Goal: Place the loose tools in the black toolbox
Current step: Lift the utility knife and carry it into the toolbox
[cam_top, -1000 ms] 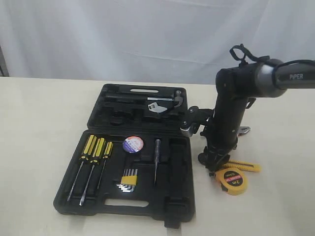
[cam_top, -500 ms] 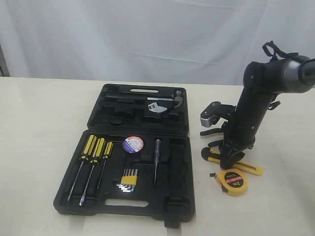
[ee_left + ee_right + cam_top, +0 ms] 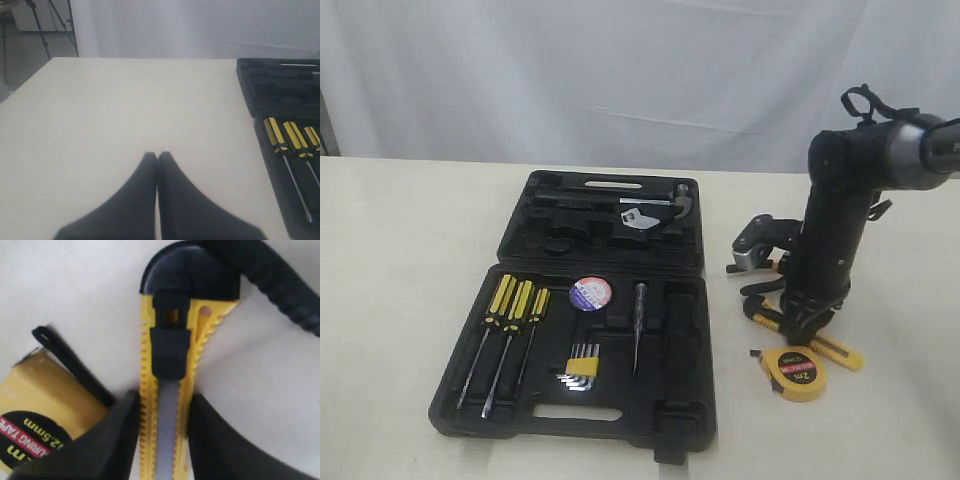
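The yellow-black utility knife (image 3: 167, 365) lies on the table right of the black toolbox (image 3: 650, 400), its yellow end (image 3: 845, 355) sticking out past my arm. My right gripper (image 3: 803, 322) points down onto it, and in the right wrist view the right gripper (image 3: 165, 397) has a finger pressed against each long side. The round yellow tape measure (image 3: 793, 370) (image 3: 30, 405) rests just beside it. A black pliers handle (image 3: 760, 291) (image 3: 280, 285) curves past the knife's black end. The black tape roll (image 3: 590, 293) sits in the toolbox. My left gripper (image 3: 157, 154) is shut over bare table.
Three yellow-black screwdrivers (image 3: 515, 305) (image 3: 285, 140), a hex key set (image 3: 582, 362) and a thin awl (image 3: 640, 320) lie in the near half of the case. A wrench and hammer (image 3: 645, 215) fill the lid. A white curtain hangs behind the table.
My right arm swung right, away from the toolbox edge, then closed on the utility knife. The knife and tape measure shifted slightly. Nothing in the toolbox moved.
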### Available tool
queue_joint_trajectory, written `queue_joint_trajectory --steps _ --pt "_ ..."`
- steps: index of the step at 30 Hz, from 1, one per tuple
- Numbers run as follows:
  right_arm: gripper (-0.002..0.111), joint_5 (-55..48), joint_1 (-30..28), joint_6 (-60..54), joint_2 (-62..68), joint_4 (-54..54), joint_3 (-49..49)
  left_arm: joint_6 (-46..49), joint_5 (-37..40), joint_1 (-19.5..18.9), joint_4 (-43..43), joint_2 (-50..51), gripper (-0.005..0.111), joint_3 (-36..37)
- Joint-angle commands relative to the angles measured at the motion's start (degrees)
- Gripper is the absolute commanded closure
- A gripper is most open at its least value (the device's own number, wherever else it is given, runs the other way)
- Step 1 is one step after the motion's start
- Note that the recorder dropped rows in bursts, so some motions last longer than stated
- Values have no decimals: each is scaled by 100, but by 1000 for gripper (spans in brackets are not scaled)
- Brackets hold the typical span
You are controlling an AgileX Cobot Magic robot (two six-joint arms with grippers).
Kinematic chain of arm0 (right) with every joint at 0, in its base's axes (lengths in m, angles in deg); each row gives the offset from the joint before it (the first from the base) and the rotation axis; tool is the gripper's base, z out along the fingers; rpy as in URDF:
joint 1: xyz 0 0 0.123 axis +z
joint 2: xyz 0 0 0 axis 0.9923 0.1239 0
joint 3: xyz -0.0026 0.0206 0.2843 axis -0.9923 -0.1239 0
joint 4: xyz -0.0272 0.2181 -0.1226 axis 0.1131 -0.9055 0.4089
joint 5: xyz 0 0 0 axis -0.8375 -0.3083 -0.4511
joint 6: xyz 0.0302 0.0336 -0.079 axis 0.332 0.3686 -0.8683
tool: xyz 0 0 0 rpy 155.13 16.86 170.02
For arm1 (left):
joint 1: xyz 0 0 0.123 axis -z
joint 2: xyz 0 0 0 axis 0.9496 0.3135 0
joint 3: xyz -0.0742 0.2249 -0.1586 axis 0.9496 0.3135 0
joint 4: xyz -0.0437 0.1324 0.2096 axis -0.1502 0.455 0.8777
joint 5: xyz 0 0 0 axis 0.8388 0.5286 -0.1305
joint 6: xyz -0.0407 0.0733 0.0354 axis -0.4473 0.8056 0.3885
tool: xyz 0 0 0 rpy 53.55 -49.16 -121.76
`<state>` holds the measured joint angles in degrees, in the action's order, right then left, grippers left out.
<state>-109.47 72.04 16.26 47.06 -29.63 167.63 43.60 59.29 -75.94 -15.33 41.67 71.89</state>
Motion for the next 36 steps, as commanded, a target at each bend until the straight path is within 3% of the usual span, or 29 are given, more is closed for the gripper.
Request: queue_joint_trajectory --steps 1,16,19,24,30,36 --pt "105 -7 106 283 81 177 -24 -24 -45 27 -47 -7 107 15" --pt "105 -356 640 1635 -967 200 -24 -24 -45 27 -47 -7 107 15" --pt "105 -650 714 2504 -1323 184 -24 -24 -45 27 -47 -7 107 15" --pt "105 -985 941 5092 -1766 137 -24 -24 -45 27 -47 -7 107 15" --pt "105 -985 1461 6217 -1885 -92 -24 -24 -45 27 -47 -7 107 15" --pt "105 335 2034 7346 -1415 -79 -24 -24 -45 27 -47 -7 107 15"
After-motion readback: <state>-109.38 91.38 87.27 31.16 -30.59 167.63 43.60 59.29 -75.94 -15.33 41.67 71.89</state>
